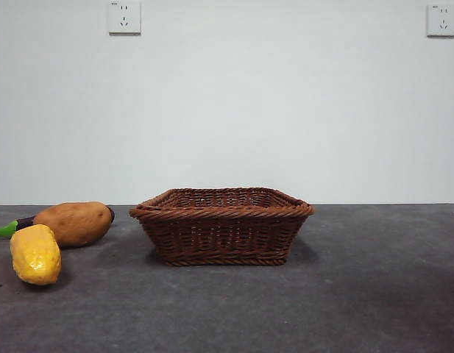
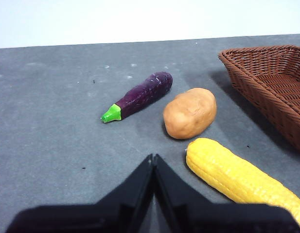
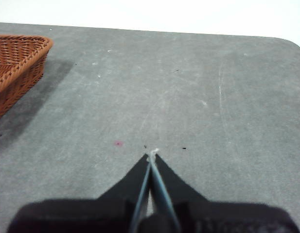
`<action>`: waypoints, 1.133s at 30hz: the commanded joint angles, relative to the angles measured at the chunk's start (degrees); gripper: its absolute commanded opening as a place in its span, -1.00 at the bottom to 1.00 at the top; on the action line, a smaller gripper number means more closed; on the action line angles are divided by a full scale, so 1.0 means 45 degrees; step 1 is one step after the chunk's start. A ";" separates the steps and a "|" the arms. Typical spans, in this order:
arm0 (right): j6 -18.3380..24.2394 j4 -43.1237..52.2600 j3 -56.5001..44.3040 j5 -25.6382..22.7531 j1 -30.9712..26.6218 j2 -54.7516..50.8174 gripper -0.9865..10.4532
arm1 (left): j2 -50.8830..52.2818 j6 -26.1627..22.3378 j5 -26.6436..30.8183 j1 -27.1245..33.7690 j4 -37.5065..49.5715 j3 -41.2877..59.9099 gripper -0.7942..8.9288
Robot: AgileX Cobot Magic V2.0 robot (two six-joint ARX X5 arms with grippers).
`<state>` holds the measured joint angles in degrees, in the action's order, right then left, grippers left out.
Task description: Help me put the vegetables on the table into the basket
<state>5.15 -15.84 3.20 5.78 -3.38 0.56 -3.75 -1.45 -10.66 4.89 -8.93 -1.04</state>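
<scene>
The brown woven basket (image 1: 222,224) stands mid-table and looks empty from here. Left of it on the dark grey table (image 1: 359,294) lie the tan potato (image 1: 73,223), the yellow corn (image 1: 35,254) in front of it, and the purple eggplant (image 1: 13,225), mostly hidden behind the potato with its green stem showing. In the left wrist view the eggplant (image 2: 140,95), potato (image 2: 190,112) and corn (image 2: 242,177) lie ahead of my left gripper (image 2: 153,156), which is shut and holds nothing; the basket (image 2: 271,80) stands beside them. My right gripper (image 3: 152,155) is shut over bare table, with the basket (image 3: 16,63) off to its side.
A white wall with two power sockets (image 1: 124,17) stands behind the table. The table's far edge and rounded corner (image 3: 291,41) show in the right wrist view. Neither arm appears in the front view.
</scene>
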 commanded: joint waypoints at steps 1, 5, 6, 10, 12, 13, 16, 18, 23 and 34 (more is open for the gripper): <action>-0.0131 0.0083 -0.0117 -0.0049 0.0000 -0.0005 -0.82 | -0.0005 -0.0058 0.0034 0.0039 0.0078 0.0136 -0.84; -0.0136 0.0078 -0.0117 -0.0039 0.0000 -0.0005 -0.82 | -0.0005 -0.0053 0.0019 0.0039 0.0087 0.0136 -0.84; -0.0136 0.0083 -0.0117 -0.0039 0.0000 -0.0005 -0.82 | -0.0005 -0.0053 -0.0010 0.0039 0.0092 0.0136 -0.84; -0.0937 0.0102 -0.0117 0.0262 0.0000 -0.0005 -0.82 | -0.0005 0.0005 -0.0044 0.0039 0.0000 0.0136 -0.84; -0.1666 0.0146 -0.0117 0.0520 0.0000 -0.0005 -0.82 | -0.0005 0.0102 -0.0058 0.0039 0.0005 0.0136 -0.84; -0.2142 0.0185 -0.0117 0.0665 0.0000 -0.0005 -0.82 | -0.0005 0.0146 -0.0053 0.0039 0.0005 0.0136 -0.84; -0.2788 0.0185 -0.0117 0.0811 0.0000 -0.0005 -0.83 | -0.0034 0.0355 -0.0058 0.0039 0.0000 0.0136 -0.84; -0.2822 0.0199 -0.0117 0.0860 0.0000 -0.0005 -0.83 | -0.0034 0.0568 -0.0053 0.0039 0.0005 0.0131 -0.85; -0.3905 0.0573 0.0078 0.1083 0.0000 -0.0005 -0.84 | -0.0039 0.1321 -0.0058 0.0039 -0.0204 -0.0102 -0.85; -0.4541 -0.0058 0.3050 0.1719 0.0000 0.1180 -0.85 | -0.0777 0.2001 -0.0772 0.0039 -0.2059 -0.3070 -0.85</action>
<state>-14.41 -15.70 15.70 12.84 -3.38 5.13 -6.76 6.57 -14.02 4.89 -17.54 -13.61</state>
